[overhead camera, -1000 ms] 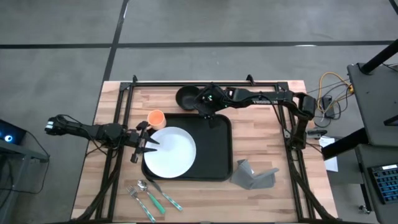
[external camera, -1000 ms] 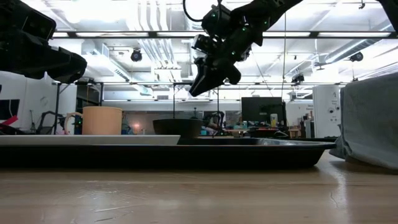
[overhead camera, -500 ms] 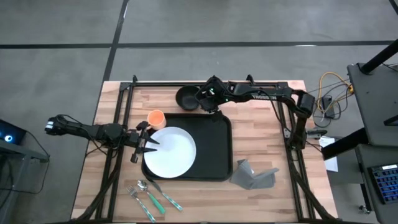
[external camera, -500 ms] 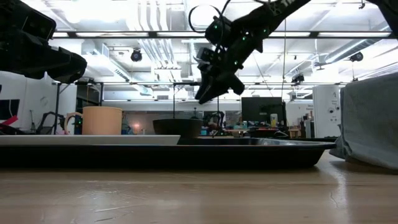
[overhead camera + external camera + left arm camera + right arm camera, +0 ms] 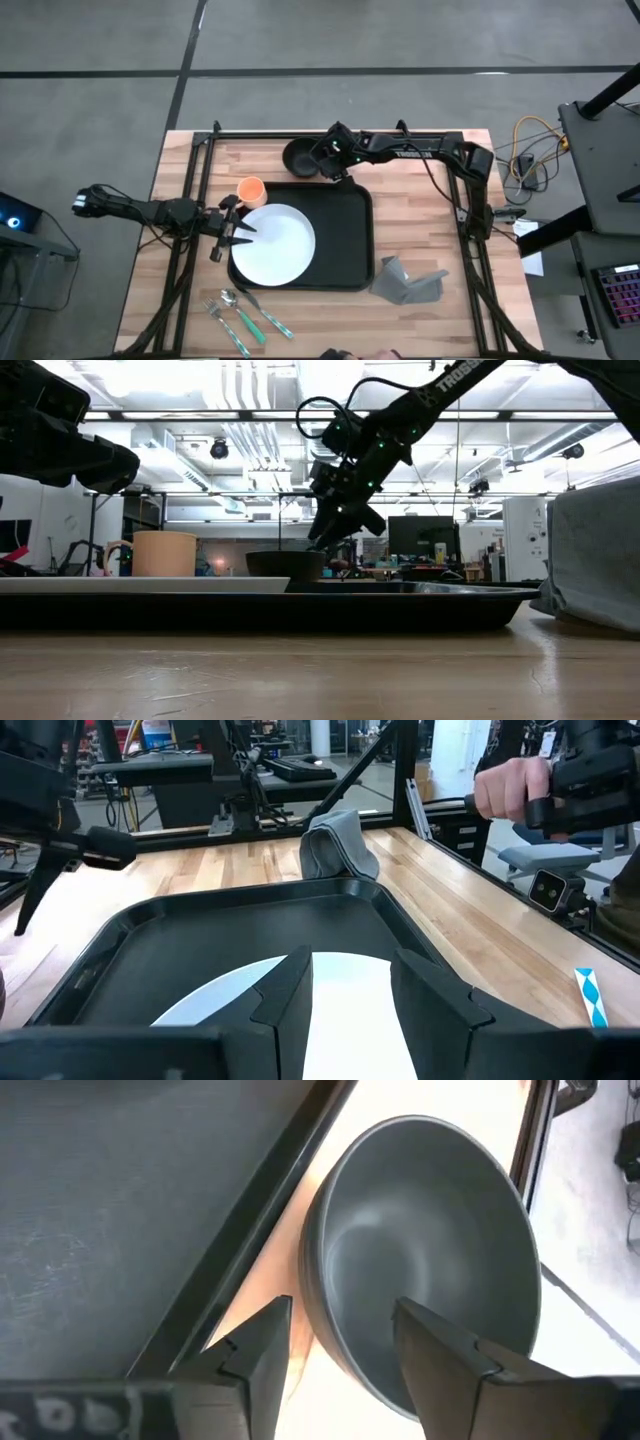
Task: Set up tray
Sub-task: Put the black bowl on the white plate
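Note:
The black tray (image 5: pixel 340 240) lies mid-table with a white plate (image 5: pixel 272 245) on its left part. A dark bowl (image 5: pixel 298 158) stands on the wood just beyond the tray's far edge. My right gripper (image 5: pixel 326 160) hangs open over the bowl's right rim (image 5: pixel 325 1315), slanting down. In the right wrist view one finger is outside the bowl (image 5: pixel 430 1260) and one is above its inside, neither visibly touching. My left gripper (image 5: pixel 232 228) waits open at the tray's left edge, over the plate (image 5: pixel 330 1010).
An orange cup (image 5: pixel 250 190) stands by the tray's far left corner. A grey napkin (image 5: pixel 410 282) lies right of the tray's near right corner, and cutlery (image 5: pixel 240 315) lies near the front edge. A person's hand (image 5: pixel 505 790) shows beyond the table.
My right gripper has gone from above the tray's far edge toward the table's far side and down to the bowl, rolling its wrist as it sank. The bowl has stayed put.

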Available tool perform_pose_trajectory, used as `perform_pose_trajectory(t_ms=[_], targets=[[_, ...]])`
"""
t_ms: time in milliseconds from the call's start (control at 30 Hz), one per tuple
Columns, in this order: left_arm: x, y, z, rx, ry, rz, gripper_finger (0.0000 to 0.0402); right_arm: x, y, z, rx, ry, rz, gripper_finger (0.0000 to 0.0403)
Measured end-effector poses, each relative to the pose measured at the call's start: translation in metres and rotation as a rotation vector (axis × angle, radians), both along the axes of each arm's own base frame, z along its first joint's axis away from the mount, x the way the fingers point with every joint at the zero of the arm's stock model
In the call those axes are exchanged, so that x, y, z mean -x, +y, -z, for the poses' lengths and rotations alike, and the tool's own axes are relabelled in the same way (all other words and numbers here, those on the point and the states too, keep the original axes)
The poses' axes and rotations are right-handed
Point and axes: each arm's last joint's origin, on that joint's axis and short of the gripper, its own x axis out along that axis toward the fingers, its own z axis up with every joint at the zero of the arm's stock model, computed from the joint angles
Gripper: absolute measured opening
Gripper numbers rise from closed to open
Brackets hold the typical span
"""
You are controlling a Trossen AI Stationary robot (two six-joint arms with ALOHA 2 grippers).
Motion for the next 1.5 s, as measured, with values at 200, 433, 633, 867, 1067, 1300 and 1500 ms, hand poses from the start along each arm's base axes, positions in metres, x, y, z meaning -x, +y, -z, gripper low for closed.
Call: perform_pose_trajectory(t_ms=[200,433,633,867,1067,1300,1500], targets=[[0.0,0.0,0.0,0.0,0.0,0.0,0.0119,-0.004,-0.002,0.016,0.007,0.037,-0.023,0.0156],[0.0,0.0,0.0,0.0,0.0,0.0,0.0119,-0.004,-0.003,0.019,0.012,0.039,-0.026,0.0142],[0.0,0.0,0.0,0.0,0.0,0.0,0.0119,-0.004,-0.005,0.021,0.041,0.057,0.001,0.0095],[0.0,0.0,0.0,0.0,0.0,0.0,0.0119,-0.006,-0.005,0.027,0.049,0.07,0.007,0.002],[0.0,0.0,0.0,0.0,0.0,0.0,0.0119,-0.007,-0.008,0.022,0.099,0.085,0.054,0.0009],[0.0,0.0,0.0,0.0,0.0,0.0,0.0119,-0.01,-0.001,0.008,0.076,0.15,0.046,0.0009],[0.0,0.0,0.0,0.0,0.0,0.0,0.0119,-0.017,0.02,-0.007,0.044,0.202,0.01,0.0009]])
